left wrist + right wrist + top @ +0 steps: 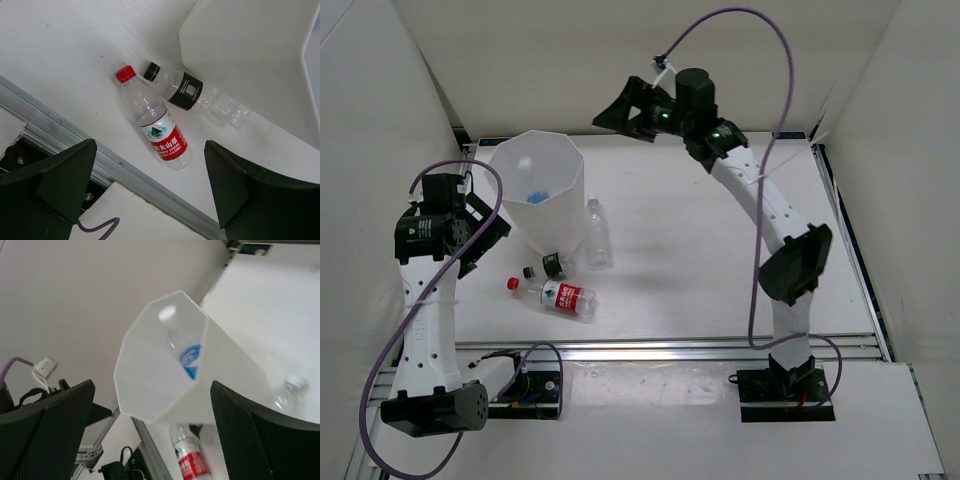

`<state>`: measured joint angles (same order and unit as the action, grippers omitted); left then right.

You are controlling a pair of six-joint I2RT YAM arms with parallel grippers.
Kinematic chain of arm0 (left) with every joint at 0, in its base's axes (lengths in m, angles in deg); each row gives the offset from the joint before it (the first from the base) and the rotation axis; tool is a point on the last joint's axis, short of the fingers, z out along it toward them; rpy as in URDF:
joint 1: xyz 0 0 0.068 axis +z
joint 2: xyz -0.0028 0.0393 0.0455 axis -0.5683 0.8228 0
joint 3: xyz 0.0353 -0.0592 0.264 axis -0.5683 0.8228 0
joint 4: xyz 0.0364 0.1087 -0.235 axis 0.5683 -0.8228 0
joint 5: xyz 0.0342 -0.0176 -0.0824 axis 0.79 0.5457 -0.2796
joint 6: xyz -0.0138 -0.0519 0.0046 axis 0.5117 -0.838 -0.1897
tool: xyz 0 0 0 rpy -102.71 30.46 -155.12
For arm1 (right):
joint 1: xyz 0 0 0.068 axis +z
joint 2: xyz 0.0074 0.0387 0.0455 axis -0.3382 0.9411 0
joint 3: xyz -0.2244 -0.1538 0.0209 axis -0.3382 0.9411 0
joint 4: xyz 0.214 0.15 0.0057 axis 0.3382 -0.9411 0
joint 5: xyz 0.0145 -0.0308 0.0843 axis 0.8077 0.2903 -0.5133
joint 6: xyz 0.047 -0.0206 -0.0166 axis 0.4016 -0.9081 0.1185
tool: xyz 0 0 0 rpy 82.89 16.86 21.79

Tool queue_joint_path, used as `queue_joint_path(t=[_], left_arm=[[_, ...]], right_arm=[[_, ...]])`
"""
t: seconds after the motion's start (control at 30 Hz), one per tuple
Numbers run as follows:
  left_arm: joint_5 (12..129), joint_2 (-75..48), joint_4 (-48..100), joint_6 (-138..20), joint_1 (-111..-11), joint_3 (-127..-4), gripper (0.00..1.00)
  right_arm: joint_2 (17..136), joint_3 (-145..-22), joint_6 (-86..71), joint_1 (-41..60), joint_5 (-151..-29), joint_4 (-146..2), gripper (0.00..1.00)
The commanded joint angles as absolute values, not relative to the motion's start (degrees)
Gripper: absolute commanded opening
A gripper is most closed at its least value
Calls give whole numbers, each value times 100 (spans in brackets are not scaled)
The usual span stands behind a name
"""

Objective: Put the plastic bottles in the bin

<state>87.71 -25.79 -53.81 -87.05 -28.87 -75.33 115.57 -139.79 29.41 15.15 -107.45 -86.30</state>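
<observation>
From above: my right gripper (617,115) hangs high near the back wall, jaws wide and empty, up and right of the bin (560,220). The blue-labelled bottle (534,197) lies inside the bin. My left gripper (487,228) hovers open just left of the bin. The plain bottle (598,232) lies on its side beside the bin's right side. The black-capped bottle (549,266) and red-labelled bottle (563,296) lie on the table (700,270) at the bin's foot, near the front rail (720,346).

Left wrist: my fingers (50,185) are spread wide, the red-labelled bottle below between them, untouched. The black-capped one lies beyond it, close under the bin's wall. The rail runs right alongside.

Right wrist: fingers (50,430) are apart, and the bin's mouth lies between them, blue label showing inside. There is bare table to the right.
</observation>
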Motion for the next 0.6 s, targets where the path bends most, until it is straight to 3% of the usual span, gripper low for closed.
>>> queue_joint_path(t=[0.0, 0.2, 0.27, 0.37, 0.57], left_arm=[[8958, -2825, -5803, -8736, -2918, -7765, 100], [9196, -3001, -5803, -8789, -2918, -7633, 100], [9258, -3002, -5803, -8850, -2918, -7484, 100], [9206, -3002, -5803, -8903, -2918, -7352, 100], [9144, -2949, -5803, -8956, -2918, -7088, 100]], right_arm=[[10359, -12985, 2663, 925, -10404, -8626, 100], [10040, -10499, 2674, 555, -11132, -8152, 100], [10371, -10206, 2673, 607, -11492, -8151, 100], [10820, -10064, 2620, 686, -11984, -8099, 100], [12225, -10915, 2365, 818, -12627, -8450, 100]])
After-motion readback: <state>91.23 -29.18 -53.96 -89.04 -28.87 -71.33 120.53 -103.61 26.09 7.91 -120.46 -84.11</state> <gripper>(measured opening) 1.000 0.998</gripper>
